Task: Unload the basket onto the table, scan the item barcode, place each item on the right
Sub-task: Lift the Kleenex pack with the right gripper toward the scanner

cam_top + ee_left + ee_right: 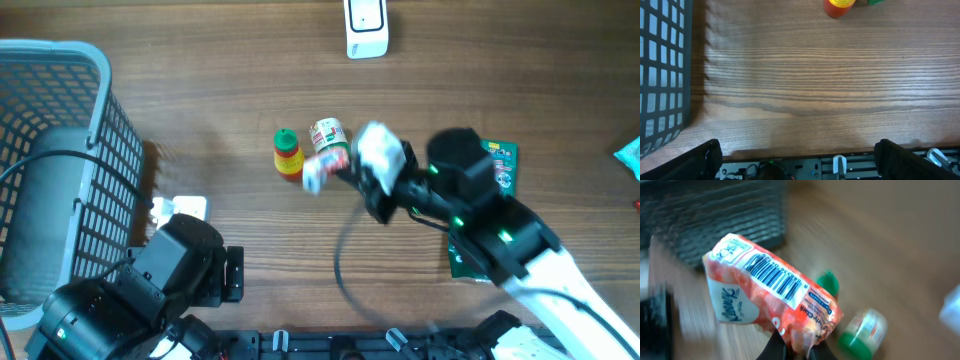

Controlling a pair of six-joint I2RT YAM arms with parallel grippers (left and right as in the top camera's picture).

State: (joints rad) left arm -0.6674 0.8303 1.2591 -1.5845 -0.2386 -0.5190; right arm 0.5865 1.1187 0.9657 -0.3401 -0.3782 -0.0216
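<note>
Brown wood grain runs across the counter (200, 80), and above its middle the tissue pack (770, 300) hangs off the surface, pinched at one crumpled end by the right pincer (792, 350), whose jaws are closed on the wrapper. The barcode (772, 277) sits on a white label on the pack's upper side, facing the wrist camera. Just left of the pack stands a bottle (287, 155) with a green cap, and just behind the pack a small can (329, 134). The white scanner (366, 28) lies at the far edge, well apart from the pack. At the near left the left pincer (797, 150) hangs with its jaws spread wide, holding nothing, beside the wire basket (100, 110). A green packet (500, 160) lies under the right arm.

The grip looks thin, only a fold of soft plastic, so a quick swing could let the pack slip or twist. The code may also end up turned away from the scanner, or creased, and fail to read. Passing low risks knocking over the bottle or can.

"Kleenex" reads on the pack's white end. Small print beside the code seems to end in "Clark"; the rest is too blurred.
</note>
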